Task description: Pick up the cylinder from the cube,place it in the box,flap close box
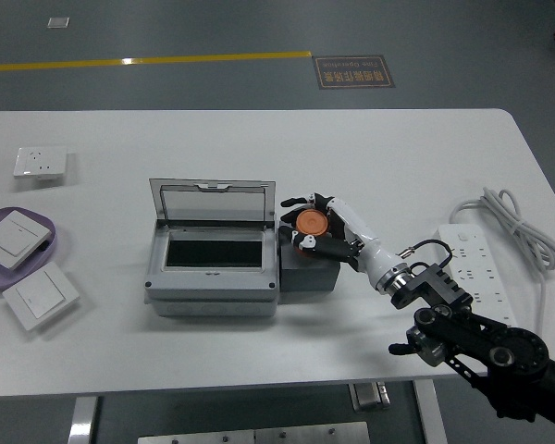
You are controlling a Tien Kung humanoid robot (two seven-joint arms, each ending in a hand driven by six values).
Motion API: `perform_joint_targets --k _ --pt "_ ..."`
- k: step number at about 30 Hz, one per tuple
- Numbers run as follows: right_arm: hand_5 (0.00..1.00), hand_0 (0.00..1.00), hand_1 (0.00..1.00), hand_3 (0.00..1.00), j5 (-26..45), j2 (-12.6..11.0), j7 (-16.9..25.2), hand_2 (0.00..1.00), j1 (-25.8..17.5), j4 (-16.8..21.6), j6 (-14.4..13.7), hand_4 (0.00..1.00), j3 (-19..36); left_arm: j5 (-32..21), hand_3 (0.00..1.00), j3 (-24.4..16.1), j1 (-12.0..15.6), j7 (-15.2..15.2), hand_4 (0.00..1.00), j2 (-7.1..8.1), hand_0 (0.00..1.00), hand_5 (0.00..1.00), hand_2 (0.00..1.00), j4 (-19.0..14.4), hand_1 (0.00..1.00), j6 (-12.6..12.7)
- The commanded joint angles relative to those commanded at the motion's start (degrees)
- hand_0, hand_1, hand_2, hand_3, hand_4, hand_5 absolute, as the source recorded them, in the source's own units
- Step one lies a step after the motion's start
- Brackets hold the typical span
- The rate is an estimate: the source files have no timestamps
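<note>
An orange cylinder [311, 223] stands on a dark grey cube [311, 268], just right of a grey box [213, 291]. The box's clear lid [213, 203] stands open and upright at its back; the dark inside shows. My right hand [318, 225] reaches in from the lower right and its fingers are wrapped around the cylinder, which still sits on the cube. The left arm is not in view.
A white power strip [476, 268] with a coiled cable [513, 227] lies at the right. A wall socket [40, 164] lies at the far left. A purple tray [55, 242] holds a white switch [15, 239]; another switch [41, 295] lies beside it.
</note>
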Motion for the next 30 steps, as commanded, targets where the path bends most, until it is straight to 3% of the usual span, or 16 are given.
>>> perform_joint_targets --k 6,7,12,13,18,19,30 --pt "0.198 0.674 0.646 0.640 -0.3 0.0 -0.2 0.558 0.1 0.2 -0.5 0.736 -0.2 0.2 0.881 -0.1 0.0 -0.3 0.725 0.06 0.836 0.395 0.798 0.0 0.820 0.2" --pt "0.051 0.659 0.642 0.645 -0.4 0.0 -0.3 0.570 0.1 0.2 -0.6 0.497 -0.3 0.2 0.875 -0.1 -0.1 -0.4 0.725 0.08 0.834 0.395 0.793 0.0 0.814 0.2" --pt "0.051 0.659 0.642 0.645 -0.5 -0.1 -0.5 0.570 0.3 0.3 -0.7 0.497 -0.8 0.4 0.875 -0.2 -0.2 -0.5 0.725 0.16 0.834 0.395 0.793 0.0 0.814 0.3" --pt "0.002 0.724 0.643 0.633 -0.5 -0.1 -0.5 0.560 0.4 0.3 -0.7 0.234 -1.0 0.4 0.871 -0.2 -0.2 -0.6 0.724 0.18 0.829 0.392 0.790 0.0 0.812 0.3" --pt "0.002 0.724 0.643 0.633 -0.5 -0.2 -0.7 0.560 0.7 0.3 -0.7 0.234 -1.6 0.3 0.871 -0.1 -0.3 -0.6 0.724 0.26 0.829 0.392 0.790 0.1 0.812 0.4" --pt "0.002 0.735 0.639 0.621 -0.5 -0.2 -0.8 0.551 0.7 0.3 -0.8 0.104 -1.7 0.4 0.869 -0.1 -0.3 -0.7 0.721 0.27 0.827 0.390 0.787 0.1 0.809 0.4" --pt "0.002 0.735 0.634 0.617 -0.6 -0.3 -1.0 0.546 0.9 0.6 -1.3 0.106 -1.9 0.6 0.868 -0.3 -0.3 -1.3 0.719 0.38 0.825 0.388 0.787 0.1 0.808 0.7"
